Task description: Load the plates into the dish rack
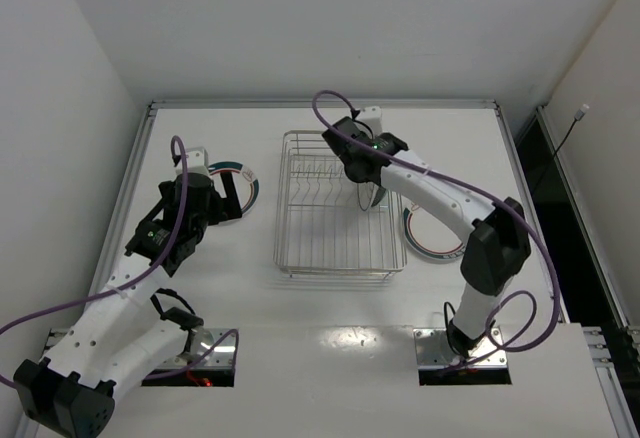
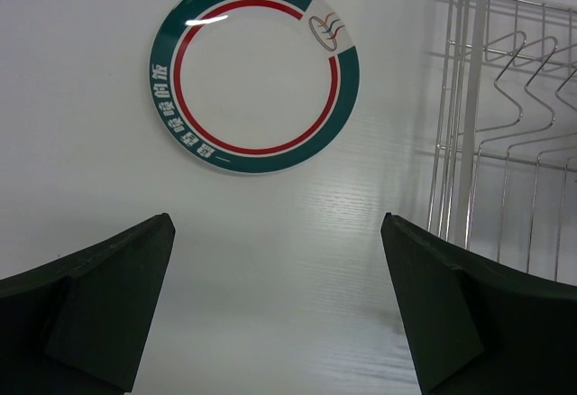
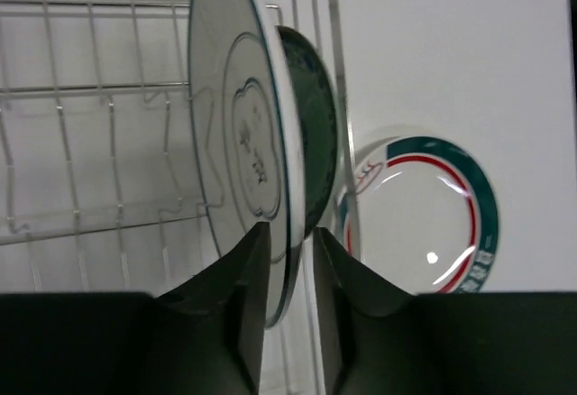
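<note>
Straddling white plate [image 3: 242,142]: end effector [image 3: 289,233] ajar.

The round ceramic plate with green and red rim bands [image 2: 254,72] on the left had a glossy glaze, with bright streaks of light on its rim. The similar banded ceramic plate [image 3: 424,210] on the right was equally shiny. The rectangular silver wire dish rack [image 1: 325,238] was of thin polished metal. The white ceramic plate with grey motif [image 3: 239,133] inside it looked smooth. The white table [image 2: 270,269] was matt, with a faint fine grain. The dark fingers [image 2: 99,314] of the left gripper [image 2: 278,228] looked like matt plastic.
</note>
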Robot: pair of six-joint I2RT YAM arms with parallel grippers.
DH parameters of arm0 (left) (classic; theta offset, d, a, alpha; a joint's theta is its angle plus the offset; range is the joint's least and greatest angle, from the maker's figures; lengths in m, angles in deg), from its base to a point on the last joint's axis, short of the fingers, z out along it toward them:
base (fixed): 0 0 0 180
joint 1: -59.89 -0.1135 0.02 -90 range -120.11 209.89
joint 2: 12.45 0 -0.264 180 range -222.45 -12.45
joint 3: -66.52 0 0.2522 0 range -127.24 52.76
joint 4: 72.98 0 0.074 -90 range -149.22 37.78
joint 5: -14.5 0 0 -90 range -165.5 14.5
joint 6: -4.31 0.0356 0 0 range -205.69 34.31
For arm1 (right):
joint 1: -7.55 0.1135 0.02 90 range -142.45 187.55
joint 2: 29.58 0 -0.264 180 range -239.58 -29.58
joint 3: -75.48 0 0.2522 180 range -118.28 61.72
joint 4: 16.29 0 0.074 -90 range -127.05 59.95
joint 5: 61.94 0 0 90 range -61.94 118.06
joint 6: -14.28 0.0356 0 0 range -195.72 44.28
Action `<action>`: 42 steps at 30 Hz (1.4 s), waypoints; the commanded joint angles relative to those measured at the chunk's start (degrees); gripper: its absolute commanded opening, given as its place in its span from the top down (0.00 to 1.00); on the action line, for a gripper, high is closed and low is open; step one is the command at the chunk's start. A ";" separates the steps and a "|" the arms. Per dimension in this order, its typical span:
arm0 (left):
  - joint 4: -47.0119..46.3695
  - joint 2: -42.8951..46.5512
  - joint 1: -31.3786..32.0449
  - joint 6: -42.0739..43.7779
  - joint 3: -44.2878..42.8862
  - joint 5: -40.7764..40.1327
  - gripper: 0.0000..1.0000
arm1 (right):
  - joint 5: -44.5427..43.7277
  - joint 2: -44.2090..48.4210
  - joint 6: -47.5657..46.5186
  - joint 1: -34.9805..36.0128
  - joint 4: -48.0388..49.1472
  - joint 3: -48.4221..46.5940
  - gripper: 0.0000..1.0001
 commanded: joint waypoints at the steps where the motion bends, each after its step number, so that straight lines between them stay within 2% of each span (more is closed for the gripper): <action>1: 0.00 0.98 -0.67 -0.44 -0.41 -0.79 0.01 | 4.56 3.79 1.22 0.68 1.52 -1.09 0.71; 3: 0.00 0.98 -0.67 -0.44 -0.41 -0.79 0.01 | 4.56 7.13 0.69 0.68 1.51 -2.06 0.60; 4: 0.00 0.98 -0.67 -0.44 -0.41 -0.79 0.01 | 4.56 8.44 -0.18 0.68 1.51 -3.11 0.51; 9: 0.00 0.98 -0.67 -0.44 -0.41 -0.79 0.01 | 3.51 18.72 -2.55 -0.37 1.42 -0.59 0.44; 10: 0.00 0.98 -0.67 -0.44 -0.41 -0.79 0.01 | 3.51 23.35 -2.56 -1.50 2.90 2.65 0.40; 13: 0.00 0.98 -0.67 -0.44 -0.41 -0.79 0.01 | 4.38 29.71 -3.08 -4.93 4.32 11.07 0.34; 15: 0.00 0.98 -0.67 -0.44 -0.41 -0.79 0.01 | 8.68 35.51 -1.42 -11.69 5.37 16.10 0.29; 16: 0.00 0.98 -0.67 0.09 -0.41 -0.79 0.01 | 10.52 37.70 -1.41 -14.15 7.64 21.96 0.27; 19: 0.00 0.98 -0.67 0.09 -0.41 -0.18 0.01 | 25.77 42.64 -1.41 -30.54 10.12 30.78 0.26; 21: 0.00 0.98 -0.67 0.09 -0.41 0.34 0.01 | 31.69 42.65 -0.89 -37.17 11.00 35.61 0.26; 22: -0.52 0.98 -0.67 0.09 -0.41 0.35 0.01 | 37.37 43.17 -0.89 -40.51 11.53 37.20 0.26; 23: -0.53 0.98 -0.67 0.09 -0.41 0.35 0.01 | 39.08 43.17 1.03 -46.63 11.53 38.70 0.26; 26: -0.53 0.98 -0.67 0.62 -0.41 0.35 0.01 | 46.99 48.44 3.58 -55.18 14.43 46.78 0.26; 29: -0.53 0.98 -0.67 0.62 -0.41 0.35 0.01 | 50.95 46.97 5.08 -57.14 16.18 51.80 0.26; 35: -0.53 2.13 -0.67 0.62 -0.41 0.35 0.01 | 65.63 40.64 6.32 -67.86 25.21 64.97 0.27; 37: -0.53 2.13 -0.67 0.62 -0.41 0.35 0.01 | 69.15 37.05 6.32 -70.15 26.90 67.00 0.29; 42: -0.53 1.60 -0.67 0.62 -0.41 0.35 0.01 | 71.26 33.95 6.93 -71.92 32.61 69.12 0.40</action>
